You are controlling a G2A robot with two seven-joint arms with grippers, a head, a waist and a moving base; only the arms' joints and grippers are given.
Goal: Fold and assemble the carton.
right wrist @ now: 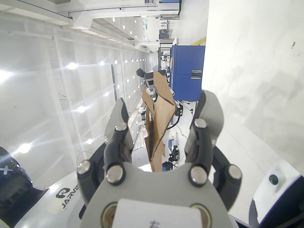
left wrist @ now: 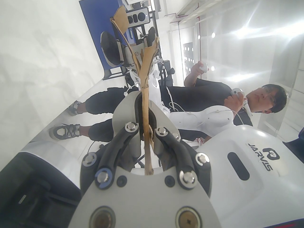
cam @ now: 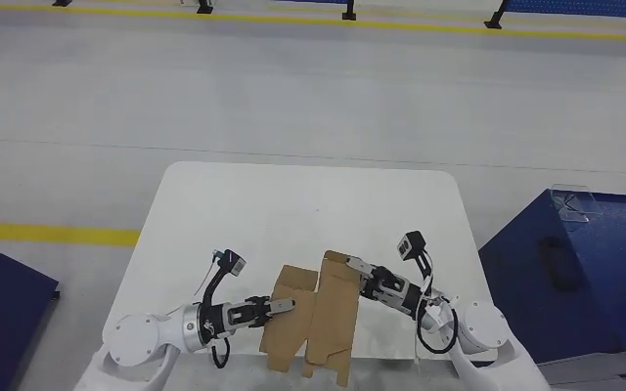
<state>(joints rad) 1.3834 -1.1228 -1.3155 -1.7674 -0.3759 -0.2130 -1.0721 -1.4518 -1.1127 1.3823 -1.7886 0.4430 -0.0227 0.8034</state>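
Looking down from the top view, you find the carton (cam: 318, 313) as a brown, mostly flattened blank at the middle of the near side of the white table (cam: 293, 205). Its lower flaps reach the table's near edge. One arm stands at each side of it.

**Left end effector.** The left gripper (cam: 282, 306) meets the carton's left edge about halfway along its length. In the left wrist view, the left gripper (left wrist: 142, 100) has its jaws drawn together on the cardboard. The carton (left wrist: 144, 72) runs edge-on between the two fingers (left wrist: 129, 119) and extends beyond them. Treat this edge as firmly clamped. Toward its far end the sheet divides into two layers that spread apart.

**Right end effector.** The right gripper (cam: 354, 266) sits at the carton's upper right edge, beside the far flap. In the right wrist view, the right gripper (right wrist: 163, 98) has its jaws spread wide. The carton (right wrist: 162, 110) stands edge-on in the gap, roughly midway between the fingers (right wrist: 118, 119). Open space shows on both sides of the cardboard, so you should read this side as straddled and not gripped. The panels here are creased and fan apart slightly.

**Carton position.** In both wrist views, background shows between the cardboard and the table surface.

**Surroundings.** A blue cabinet (cam: 548, 264) stands off the table's right side.
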